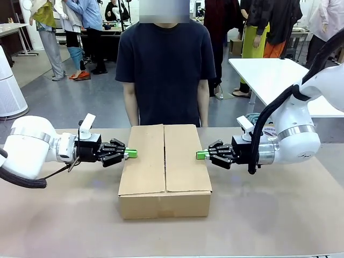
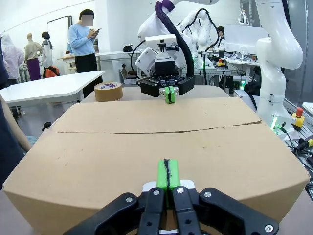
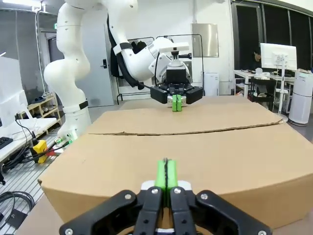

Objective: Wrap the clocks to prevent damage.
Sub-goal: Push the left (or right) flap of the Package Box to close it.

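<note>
Cardboard box (image 1: pixel 165 166), its 2 top flaps closed, sits at the middle of the table (image 1: pixel 269 215); what it holds is hidden. The left gripper (image 1: pixel 131 153) is at its 9 o'clock edge and the right gripper (image 1: pixel 200 155) at its 3 o'clock edge, each with its green pads pressed together on nothing. A person (image 1: pixel 165 70) stands at 12 o'clock. A tape roll (image 2: pixel 108 91) lies near the right arm.

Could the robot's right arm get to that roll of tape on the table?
Probably yes. The tape roll lies on the table beyond the cardboard box, on the same side as the right gripper, and nothing seems to stand between them. That gripper is shut, so it would have to open first.
</note>
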### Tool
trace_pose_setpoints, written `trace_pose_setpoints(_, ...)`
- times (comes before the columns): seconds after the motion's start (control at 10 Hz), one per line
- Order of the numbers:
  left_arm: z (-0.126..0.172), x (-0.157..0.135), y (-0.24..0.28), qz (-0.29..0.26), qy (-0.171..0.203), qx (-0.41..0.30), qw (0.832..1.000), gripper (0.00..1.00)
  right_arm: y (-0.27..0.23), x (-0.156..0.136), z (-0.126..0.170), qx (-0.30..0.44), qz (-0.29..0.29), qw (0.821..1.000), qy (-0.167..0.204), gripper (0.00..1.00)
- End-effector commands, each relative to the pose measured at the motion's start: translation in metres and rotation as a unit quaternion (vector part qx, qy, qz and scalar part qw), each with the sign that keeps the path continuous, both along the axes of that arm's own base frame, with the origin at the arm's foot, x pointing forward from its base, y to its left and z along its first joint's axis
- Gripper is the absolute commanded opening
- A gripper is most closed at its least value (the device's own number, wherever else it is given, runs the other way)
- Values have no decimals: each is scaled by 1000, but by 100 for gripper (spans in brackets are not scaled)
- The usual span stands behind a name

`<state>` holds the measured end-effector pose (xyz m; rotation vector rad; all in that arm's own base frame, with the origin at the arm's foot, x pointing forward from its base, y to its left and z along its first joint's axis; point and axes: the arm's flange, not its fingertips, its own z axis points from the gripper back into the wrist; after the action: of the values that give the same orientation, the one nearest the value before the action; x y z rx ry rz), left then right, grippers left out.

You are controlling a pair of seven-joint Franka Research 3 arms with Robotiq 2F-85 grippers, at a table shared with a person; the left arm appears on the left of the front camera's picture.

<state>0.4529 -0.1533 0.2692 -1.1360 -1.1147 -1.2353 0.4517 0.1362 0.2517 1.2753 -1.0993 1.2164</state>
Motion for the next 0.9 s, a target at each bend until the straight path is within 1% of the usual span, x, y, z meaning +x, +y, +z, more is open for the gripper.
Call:
trace_pose_setpoints(0.0, -3, -1, 0, 3, 1, 6, 1000, 0, -3, 2, -14, -16, -11, 1000, -11, 1)
trace_pose_setpoints(0.1, -3, -1, 0, 3, 1, 6, 1000, 0, -4, 0, -11, -27, 8, 999, -31, 1)
trace_pose_setpoints(0.2, -3, -1, 0, 3, 1, 6, 1000, 0, 0, 0, 0, 0, 0, 1000, -1, 1)
trace_pose_setpoints(0.8, -3, -1, 0, 3, 1, 6, 1000, 0, 0, 0, 0, 0, 0, 1000, -1, 1)
